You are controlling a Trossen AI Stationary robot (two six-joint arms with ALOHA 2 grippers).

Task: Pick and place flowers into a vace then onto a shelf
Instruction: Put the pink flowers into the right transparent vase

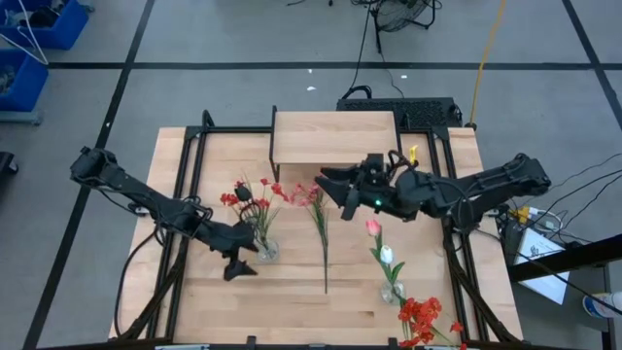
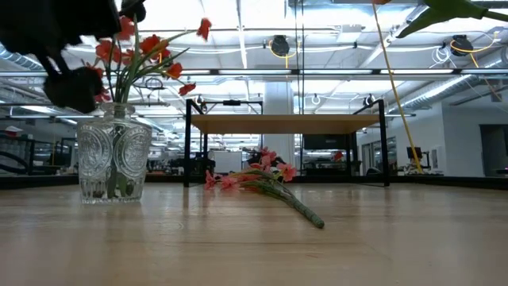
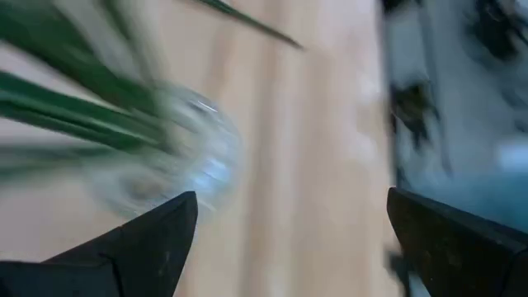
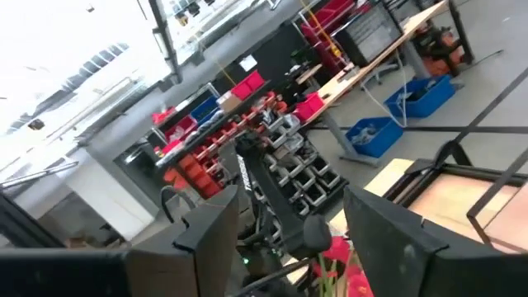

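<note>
Standing upright on the table (image 1: 194,301) near the left gripper (image 1: 240,266), a clear glass vase (image 1: 264,249) with red flowers (image 1: 243,194) in it; fingers spread wide apart just beside that vase, gripping nothing. Lying flat mid-table in front of the shelf (image 1: 334,135), a pink-blossomed stem (image 1: 320,222). Hovering over the table ahead of the shelf, the right gripper (image 1: 330,189), fingers parted and empty. Resting nearer the right edge, pink and white buds (image 1: 380,242) and a red bunch (image 1: 420,316)
</note>
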